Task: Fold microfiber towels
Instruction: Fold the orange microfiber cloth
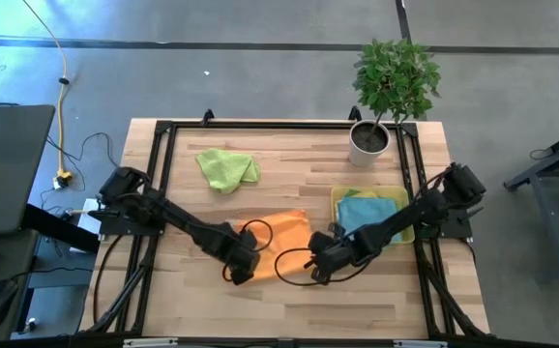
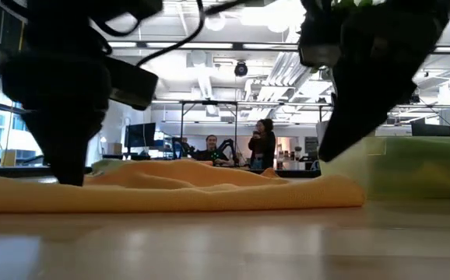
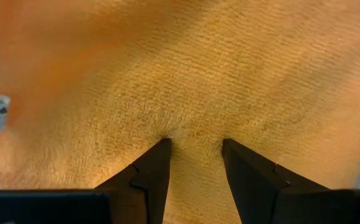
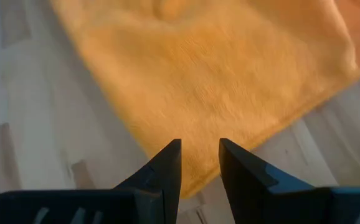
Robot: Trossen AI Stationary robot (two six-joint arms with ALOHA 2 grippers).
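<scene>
A pale wooden worktop with a black frame stands on a grey floor; in the low view an open office with ceiling lights and two people lies far behind it. The orange towel lies rumpled near the centre of the high view, slightly below the middle, its nap short and ribbed up close, one edge bunched into a low ridge. A lime green towel sits crumpled in the upper left part of the worktop. To the right a teal blue towel rests folded on a yellow one, partly covered by the right arm. A potted plant stands at the upper right.

The left gripper presses down on the orange towel's left edge, jaws apart with the cloth smooth beneath their tips. The right gripper is at the towel's lower right corner, jaws slightly apart over its edge; whether they pinch it I cannot tell.
</scene>
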